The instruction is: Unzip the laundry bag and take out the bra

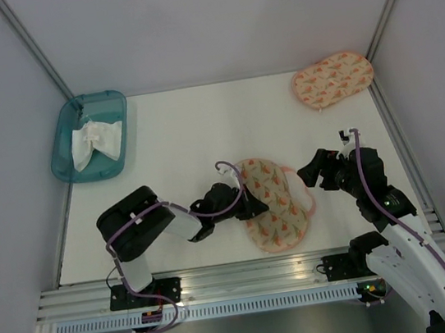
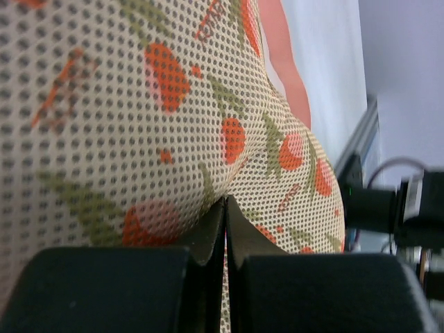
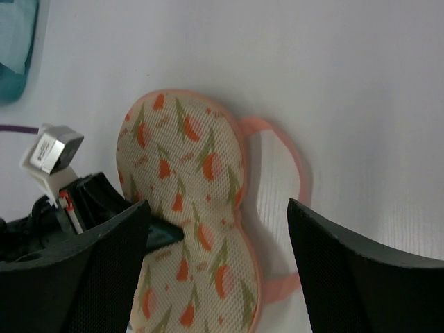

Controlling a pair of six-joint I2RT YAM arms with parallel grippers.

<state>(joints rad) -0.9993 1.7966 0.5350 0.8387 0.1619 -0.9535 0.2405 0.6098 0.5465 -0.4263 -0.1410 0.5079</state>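
The laundry bag (image 1: pixel 273 205) lies near the front middle of the table, peach mesh with orange-red print. Its pink strap handle loops out to the right, with the white table showing inside. My left gripper (image 1: pixel 254 203) reaches onto the bag's waist from the left, and in the left wrist view it (image 2: pixel 225 201) is shut, pinching the mesh (image 2: pixel 139 104). My right gripper (image 1: pixel 315 177) is open and empty just right of the bag. In the right wrist view it (image 3: pixel 218 208) hovers over the bag (image 3: pixel 187 208) and the pink strap handle. The bra is hidden.
A second peach printed pouch (image 1: pixel 332 79) lies at the back right corner. A teal tray (image 1: pixel 105 100) holding a white cloth (image 1: pixel 93 141) sits at the back left. Grey walls close in the table on three sides.
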